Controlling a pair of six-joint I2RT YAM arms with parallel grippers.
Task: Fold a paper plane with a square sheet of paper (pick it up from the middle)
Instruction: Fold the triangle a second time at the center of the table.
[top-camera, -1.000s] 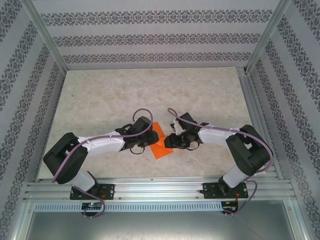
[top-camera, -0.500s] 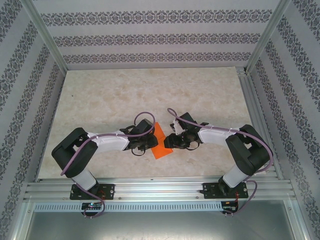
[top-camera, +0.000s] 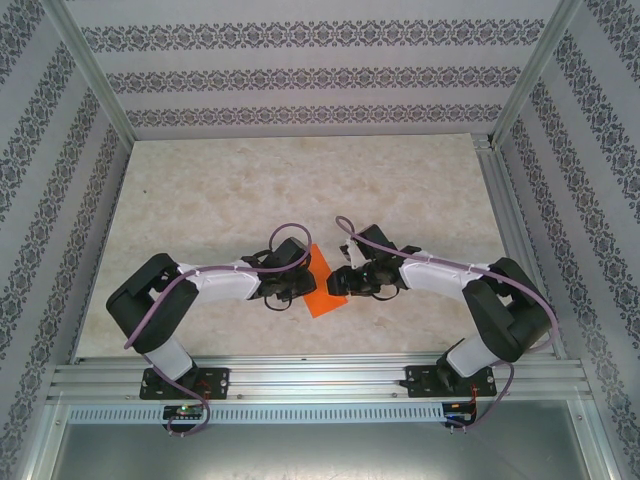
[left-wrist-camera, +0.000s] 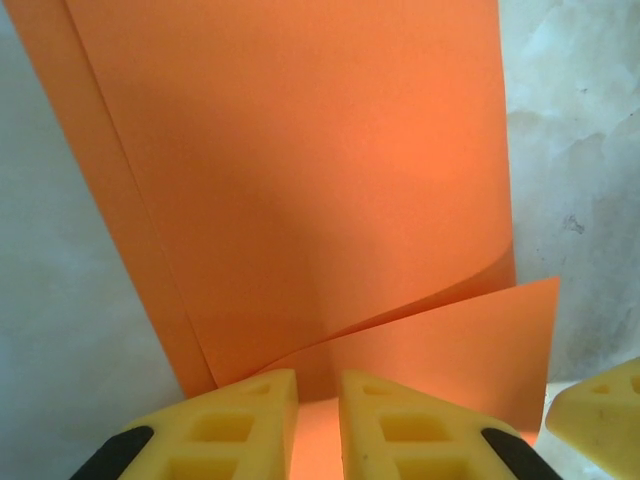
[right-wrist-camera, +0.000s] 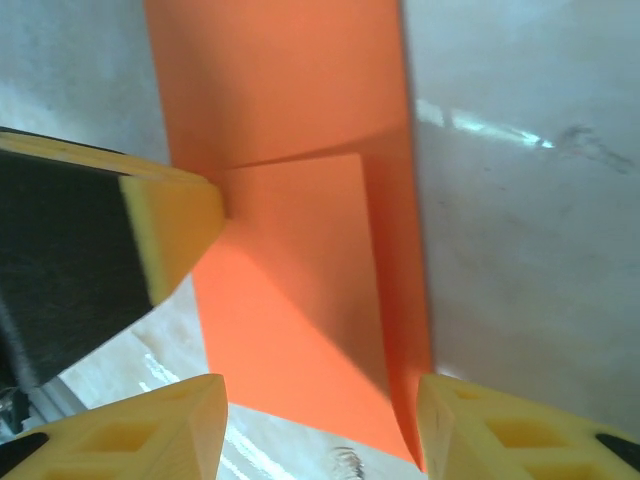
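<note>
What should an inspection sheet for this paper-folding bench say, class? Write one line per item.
Surface: pale marbled table.
Job's things: square sheet of paper, orange, partly folded, one flap lifted.
Clutter: nothing seen.
Grippers: left gripper part open at the lifted flap; right gripper open over the sheet.
Cables: purple cable loops above each wrist.
Surroundings: patterned walls; metal rail at the near edge.

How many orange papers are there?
1. The paper lies on the table between the left gripper and right gripper, one flap under the left; parts are hidden under them.
</note>
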